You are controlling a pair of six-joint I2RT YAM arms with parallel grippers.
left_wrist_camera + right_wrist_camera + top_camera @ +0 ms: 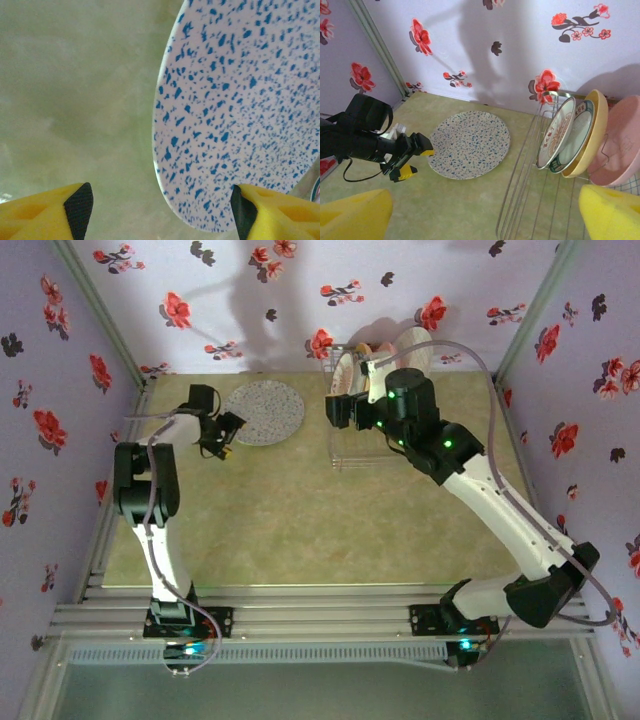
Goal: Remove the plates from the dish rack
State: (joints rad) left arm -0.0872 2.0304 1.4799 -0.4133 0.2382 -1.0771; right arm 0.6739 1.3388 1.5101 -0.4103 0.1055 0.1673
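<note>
**Left end effector** (161, 212): the two yellow moulded fingers stand spread apart. Their flat black pads (80, 205) face inward with nothing gripped between them. The rounded rim of the speckled plate (245, 110) runs through the gap near the right finger; whether they touch cannot be told. This plate is round, flat and pale, densely flecked with blue, and it lies face up on the desk (300, 530), well apart from the dish rack (350, 455). The desk surface is matt, mottled yellow-green.

**Right end effector** (482, 220): the yellow fingers are spread wide and hold nothing. In the top external view it hangs above the near part of the dish rack.

**Dish rack**: thin silver wire forms a rectangular grid with a raised wire back. Four plates stand on edge at its far end, leaning one against the next:
- white plate (557, 132) with an orange-red centre design
- teal-rimmed plate (581, 132)
- orange-yellow plate (597, 125)
- pink plate (620, 145), plain and smooth
</note>
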